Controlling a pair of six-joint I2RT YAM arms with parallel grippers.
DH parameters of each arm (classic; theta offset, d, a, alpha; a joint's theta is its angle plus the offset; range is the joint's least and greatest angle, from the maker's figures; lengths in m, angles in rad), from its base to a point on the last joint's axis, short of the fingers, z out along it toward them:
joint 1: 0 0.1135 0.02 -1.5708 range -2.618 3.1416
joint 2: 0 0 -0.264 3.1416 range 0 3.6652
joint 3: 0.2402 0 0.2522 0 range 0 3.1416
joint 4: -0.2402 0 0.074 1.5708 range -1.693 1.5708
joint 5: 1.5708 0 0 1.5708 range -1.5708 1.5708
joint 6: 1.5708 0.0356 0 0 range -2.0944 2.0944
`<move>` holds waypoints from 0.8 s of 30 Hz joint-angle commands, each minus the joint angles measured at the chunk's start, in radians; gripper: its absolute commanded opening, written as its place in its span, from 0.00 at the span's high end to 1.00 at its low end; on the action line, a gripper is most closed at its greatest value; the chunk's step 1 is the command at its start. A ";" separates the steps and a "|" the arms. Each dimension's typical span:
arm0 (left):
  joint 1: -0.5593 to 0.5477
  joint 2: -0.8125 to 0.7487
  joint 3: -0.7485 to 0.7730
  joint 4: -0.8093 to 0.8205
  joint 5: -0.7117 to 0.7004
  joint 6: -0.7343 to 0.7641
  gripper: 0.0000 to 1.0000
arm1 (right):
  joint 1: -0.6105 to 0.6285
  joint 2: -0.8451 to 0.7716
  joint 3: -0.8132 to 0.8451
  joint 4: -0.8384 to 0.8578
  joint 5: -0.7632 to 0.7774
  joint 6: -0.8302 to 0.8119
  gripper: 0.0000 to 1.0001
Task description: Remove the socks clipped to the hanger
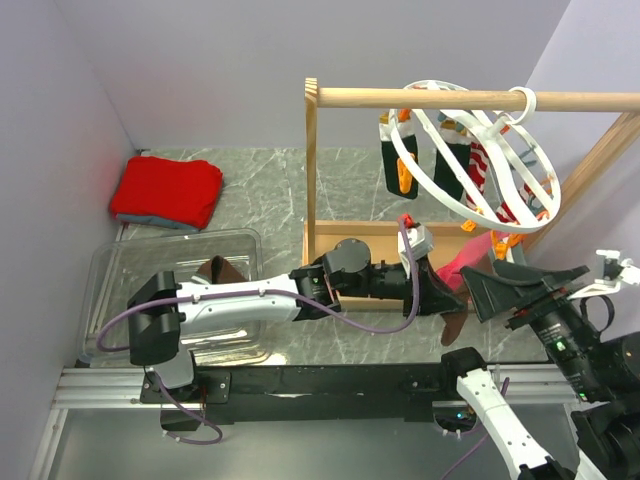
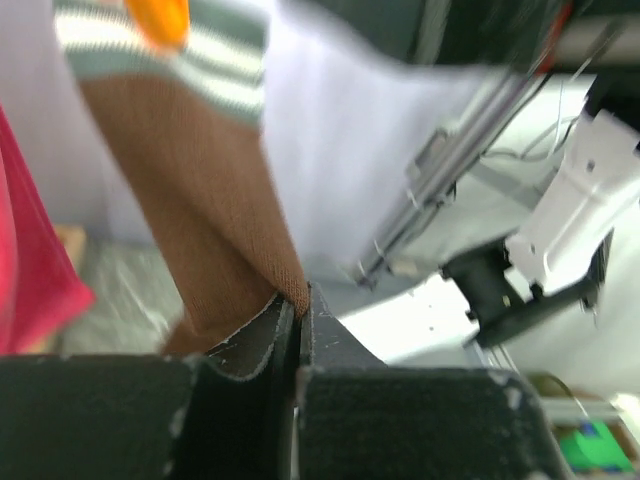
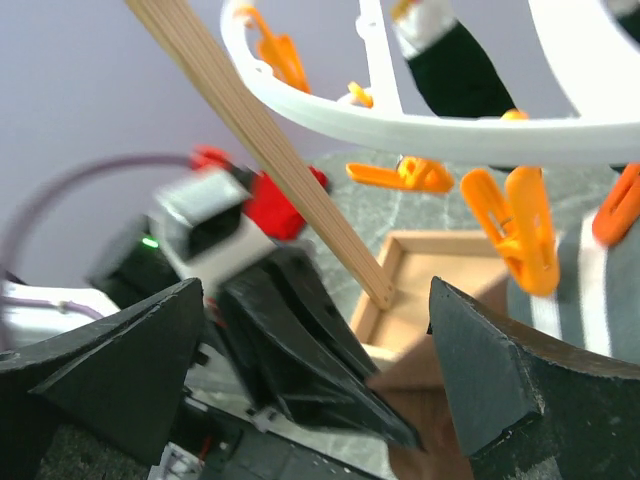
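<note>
Tabletop (image 1: pixel 270 190): sock (image 2: pixel 205 210) in left end effector (image 2: pixel 298 318)

The top view is lit evenly, faint shadows being cast on the table (image 1: pixel 270 190); the left wrist view is smeared by blur across the sock (image 2: pixel 200 220), the right softened at the clips (image 3: pixel 525 235)

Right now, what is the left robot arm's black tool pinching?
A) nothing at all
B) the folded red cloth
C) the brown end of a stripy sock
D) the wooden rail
C: the left arm's black tool is shut on the brown end of the striped sock hanging below a small orange plastic clip.
</note>
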State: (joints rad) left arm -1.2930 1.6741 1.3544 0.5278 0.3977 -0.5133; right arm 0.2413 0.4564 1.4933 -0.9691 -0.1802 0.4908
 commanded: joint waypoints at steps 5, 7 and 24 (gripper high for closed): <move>-0.003 -0.154 -0.032 -0.129 0.064 -0.036 0.94 | -0.005 -0.015 0.082 0.061 0.030 0.017 0.00; -0.003 -0.192 -0.047 -0.132 0.064 -0.031 0.93 | -0.005 -0.010 0.088 0.044 0.062 0.000 0.00; -0.003 -0.407 -0.166 -0.262 -0.036 0.038 0.91 | -0.004 0.096 0.059 0.029 0.147 -0.009 0.02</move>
State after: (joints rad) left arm -1.2930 1.2713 1.1828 0.2947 0.3676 -0.4900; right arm 0.2356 0.4679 1.5581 -0.9806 -0.0128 0.4778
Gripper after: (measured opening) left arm 0.094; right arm 0.989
